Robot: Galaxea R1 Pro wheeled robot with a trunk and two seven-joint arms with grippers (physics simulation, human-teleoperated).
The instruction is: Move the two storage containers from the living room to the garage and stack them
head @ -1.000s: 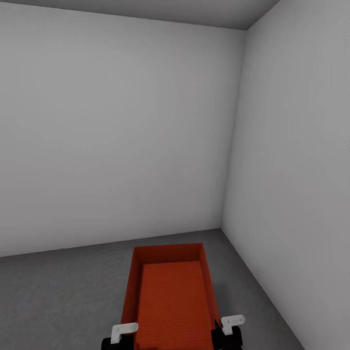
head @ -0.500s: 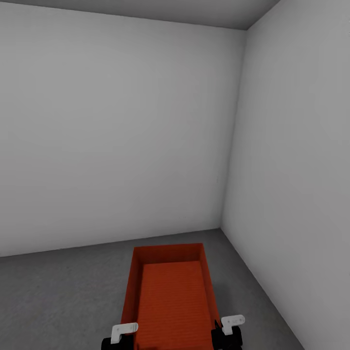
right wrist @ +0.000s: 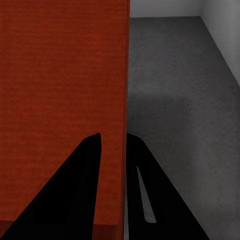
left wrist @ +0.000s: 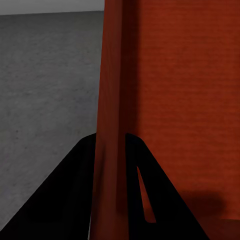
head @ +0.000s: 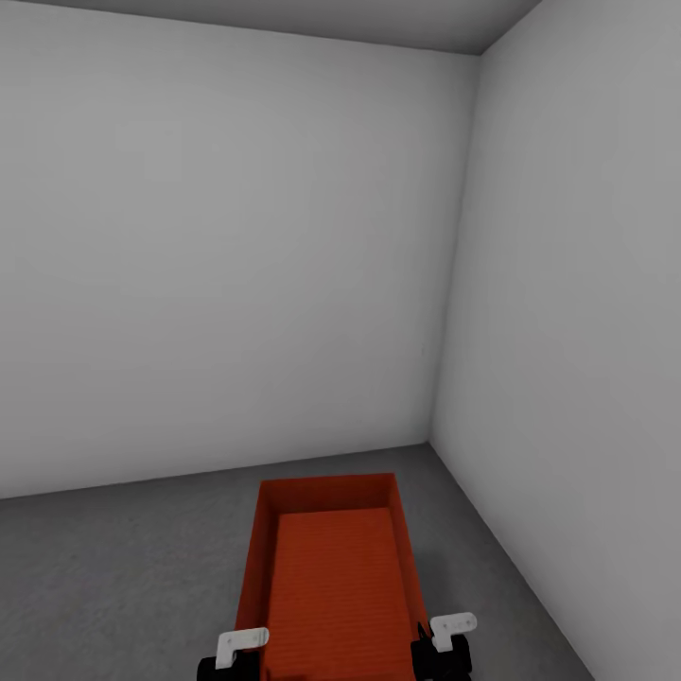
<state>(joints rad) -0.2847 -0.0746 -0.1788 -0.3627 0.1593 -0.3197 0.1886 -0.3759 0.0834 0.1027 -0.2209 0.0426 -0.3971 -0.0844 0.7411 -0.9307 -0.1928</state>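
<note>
One orange-red open-top storage container [head: 336,577] sits low in the head view, long side pointing at the garage's far wall. My left gripper [head: 248,648] is shut on its left wall, and the left wrist view shows the dark fingers [left wrist: 75,180] astride that wall [left wrist: 110,90]. My right gripper [head: 437,636] is shut on the right wall, its fingers [right wrist: 150,200] either side of the wall's edge [right wrist: 124,100]. The dark grey concrete floor [head: 123,577] lies beneath, with the box's shadow [right wrist: 165,150] beside it. The other container is out of view.
Plain grey-white walls meet in a corner [head: 433,435] just beyond the container's far end. The right wall [head: 567,378] runs close along the container's right side. Open concrete floor [left wrist: 45,75] stretches to the left.
</note>
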